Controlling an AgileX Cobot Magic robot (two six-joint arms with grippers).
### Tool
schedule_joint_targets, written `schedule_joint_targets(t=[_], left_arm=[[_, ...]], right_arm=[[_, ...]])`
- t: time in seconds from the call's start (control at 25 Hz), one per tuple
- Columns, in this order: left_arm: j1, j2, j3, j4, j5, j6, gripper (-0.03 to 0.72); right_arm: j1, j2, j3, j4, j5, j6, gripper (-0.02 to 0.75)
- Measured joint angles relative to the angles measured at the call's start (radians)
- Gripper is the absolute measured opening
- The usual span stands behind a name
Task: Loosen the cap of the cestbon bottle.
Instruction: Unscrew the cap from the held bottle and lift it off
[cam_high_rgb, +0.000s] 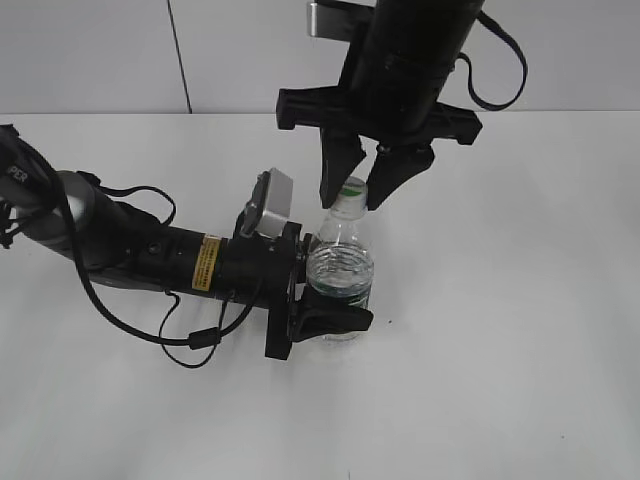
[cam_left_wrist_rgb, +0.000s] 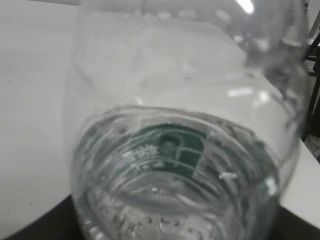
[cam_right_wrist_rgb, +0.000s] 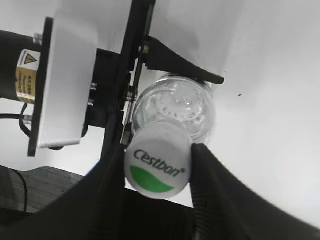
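The cestbon bottle (cam_high_rgb: 340, 262) stands upright on the white table, clear with a dark green label. My left gripper (cam_high_rgb: 335, 285) comes in from the left and is shut on the bottle's body. In the left wrist view the bottle (cam_left_wrist_rgb: 175, 150) fills the frame, with only the dark edges of my left gripper (cam_left_wrist_rgb: 175, 230) showing at the bottom. My right gripper (cam_high_rgb: 358, 190) hangs from above with a finger on each side of the white cap (cam_high_rgb: 352, 187). In the right wrist view both fingers of my right gripper (cam_right_wrist_rgb: 158, 175) touch the cap (cam_right_wrist_rgb: 158, 167) above the bottle's shoulder (cam_right_wrist_rgb: 175, 107).
The white table (cam_high_rgb: 520, 350) stretches all round the bottle. My left arm with its cables (cam_high_rgb: 190, 340) lies low across the left half. A pale wall (cam_high_rgb: 100, 50) runs behind the table's far edge.
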Motion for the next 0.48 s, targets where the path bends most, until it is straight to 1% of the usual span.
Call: schedule_joint_targets(t=[0.16, 0.48], left_arm=[[0.000, 0.000, 0.000, 0.003, 0.001, 0.000, 0.406], [0.000, 0.000, 0.000, 0.015, 0.001, 0.000, 0.406]], right_arm=[[0.000, 0.000, 0.000, -0.002, 0.000, -0.167, 0.305], [0.000, 0.000, -0.001, -0.002, 0.000, -0.685, 0.302]])
